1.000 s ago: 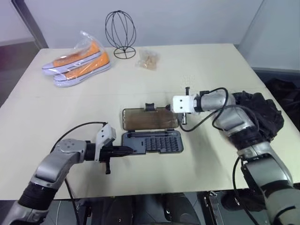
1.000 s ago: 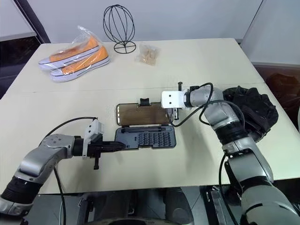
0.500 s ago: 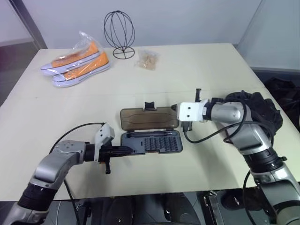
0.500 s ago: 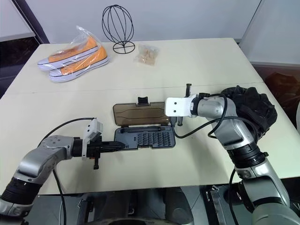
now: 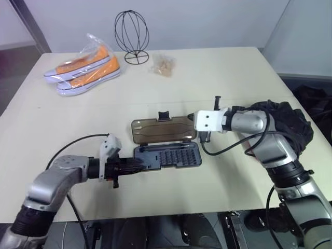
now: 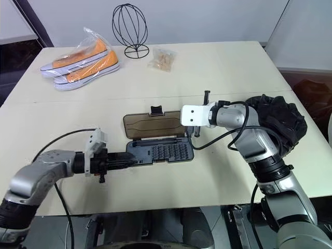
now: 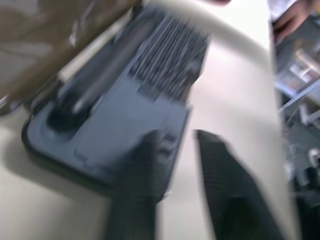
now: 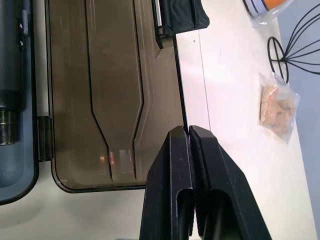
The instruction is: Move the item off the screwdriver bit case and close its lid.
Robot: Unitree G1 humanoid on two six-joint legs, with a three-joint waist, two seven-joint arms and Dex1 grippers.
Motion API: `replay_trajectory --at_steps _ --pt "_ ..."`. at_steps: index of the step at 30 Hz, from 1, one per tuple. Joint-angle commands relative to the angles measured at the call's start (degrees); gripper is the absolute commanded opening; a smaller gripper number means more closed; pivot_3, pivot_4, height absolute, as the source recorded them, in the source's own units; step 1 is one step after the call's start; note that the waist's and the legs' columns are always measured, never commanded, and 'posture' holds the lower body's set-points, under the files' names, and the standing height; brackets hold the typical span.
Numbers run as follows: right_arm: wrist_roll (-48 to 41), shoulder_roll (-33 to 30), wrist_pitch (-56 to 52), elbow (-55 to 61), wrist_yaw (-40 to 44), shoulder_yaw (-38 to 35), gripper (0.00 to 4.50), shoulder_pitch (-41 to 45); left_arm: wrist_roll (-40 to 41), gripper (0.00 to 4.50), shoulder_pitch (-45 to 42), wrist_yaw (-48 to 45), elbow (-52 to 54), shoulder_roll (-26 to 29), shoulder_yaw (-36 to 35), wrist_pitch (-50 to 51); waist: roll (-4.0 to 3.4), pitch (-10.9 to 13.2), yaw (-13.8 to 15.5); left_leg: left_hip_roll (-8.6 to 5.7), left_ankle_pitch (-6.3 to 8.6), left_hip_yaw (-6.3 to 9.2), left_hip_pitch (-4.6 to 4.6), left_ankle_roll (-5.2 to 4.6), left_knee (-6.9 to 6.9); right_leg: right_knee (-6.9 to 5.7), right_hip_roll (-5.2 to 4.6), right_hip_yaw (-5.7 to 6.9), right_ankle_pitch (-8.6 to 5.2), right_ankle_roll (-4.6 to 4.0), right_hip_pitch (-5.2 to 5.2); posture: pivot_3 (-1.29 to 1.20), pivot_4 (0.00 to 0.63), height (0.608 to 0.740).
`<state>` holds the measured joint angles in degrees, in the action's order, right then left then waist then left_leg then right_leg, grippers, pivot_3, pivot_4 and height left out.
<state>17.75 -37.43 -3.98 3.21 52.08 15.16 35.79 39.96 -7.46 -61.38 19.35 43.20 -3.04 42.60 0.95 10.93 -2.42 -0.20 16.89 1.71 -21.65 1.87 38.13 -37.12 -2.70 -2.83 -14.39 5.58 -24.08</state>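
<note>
Dark grey plastic marked the bit case, which lay open near the front middle of the tabletop, its rows of bits showing. Its smoky-brown lid lay flat on the far side of the base, with the black latch tab at its far edge. We saw nothing resting on the case; the black padded mitt sat well apart at the tabletop's right edge, behind our right arm, so we judged that only the closing was left.

Our right claw was clenched with nothing in it, its tips at the lid's right-hand edge; we could not tell whether they touched it. Our left claw was at the left end of the base with its fingers parted and nothing between them.

We judged the risk to be in the lid. Pushed sideways and not lifted, it could drag the whole light case across the tabletop, since the left claw was not pinning the base. If the lid swung over while the left fingers lay across the base corner, it could catch on them and fail to latch.

Orange sneakers, a wire stand and a small bag sat far back, out of the way.
</note>
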Motion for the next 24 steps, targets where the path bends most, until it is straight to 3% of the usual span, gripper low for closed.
replay_trajectory --at_steps 1,6,8,13,18,21,24 --pt "-0.42 -1.05 1.31 1.77 -1.07 -1.49 0.0 0.03 13.85 2.88 -5.49 1.3 0.35 1.89 -10.9 7.69 0.02 0.01 0.09 0.0 0.0 0.01 -0.02 0.0 0.0 0.0 0.0 0.0 0.0 0.0 -0.03 0.0 0.15 0.74" --pt "-0.43 -1.49 1.33 2.51 -1.32 -1.39 0.0 -0.58 14.67 2.88 -17.48 8.73 -12.14 -0.99 -14.82 8.59 0.03 0.01 0.24 -0.06 0.0 0.02 0.02 0.0 0.04 0.0 -0.01 0.06 0.0 0.01 0.06 0.0 0.15 0.74" --pt "-0.33 -1.63 1.35 2.7 -1.45 -1.37 0.0 -0.73 10.24 2.88 -22.3 9.81 -18.39 -1.78 -13.17 5.29 0.03 0.02 0.2 -0.08 0.0 0.01 0.01 0.0 0.03 0.02 -0.01 0.05 0.0 0.02 0.05 0.0 0.15 0.74" --pt "-0.29 -1.97 1.19 3.41 -1.51 -1.18 0.0 -1.28 -8.54 2.88 -32.18 6.45 -37.49 -3.88 -0.8 -11.6 0.05 0.02 0.27 -0.26 -0.01 0.01 -0.07 0.01 0.02 0.03 0.04 0.06 0.01 0.01 -0.04 0.0 0.15 0.74" --pt "-0.19 -2.07 0.97 3.95 -1.66 -1.02 0.0 -1.44 -17.5 2.88 -38.52 4.17 -52.49 -8.23 3.79 -22.42 0.05 0.02 0.08 -0.29 -0.01 -0.01 -0.34 0.01 0.06 0.02 0.04 0.07 0.01 0.02 -0.29 0.0 0.15 0.74" --pt "-0.12 -2.09 0.77 4.23 -1.71 -0.99 0.0 -1.55 -21.4 1.58 -39.29 1.95 -56.95 -9.68 5.78 -27.79 0.05 0.02 -0.06 -0.28 -0.02 0.0 -0.63 0.02 0.07 0.0 0.04 0.06 0.01 0.02 -0.59 0.0 0.15 0.74" --pt "-0.09 -2.23 0.43 4.69 -1.68 -1.14 0.0 -1.69 -24.38 0.02 -37.57 -1.62 -57.47 -10.9 8.47 -31.24 0.05 0.02 0.05 -0.27 -0.02 -0.01 -0.74 0.02 0.07 0.01 0.03 0.06 0.01 0.02 -0.7 0.0 0.15 0.74"
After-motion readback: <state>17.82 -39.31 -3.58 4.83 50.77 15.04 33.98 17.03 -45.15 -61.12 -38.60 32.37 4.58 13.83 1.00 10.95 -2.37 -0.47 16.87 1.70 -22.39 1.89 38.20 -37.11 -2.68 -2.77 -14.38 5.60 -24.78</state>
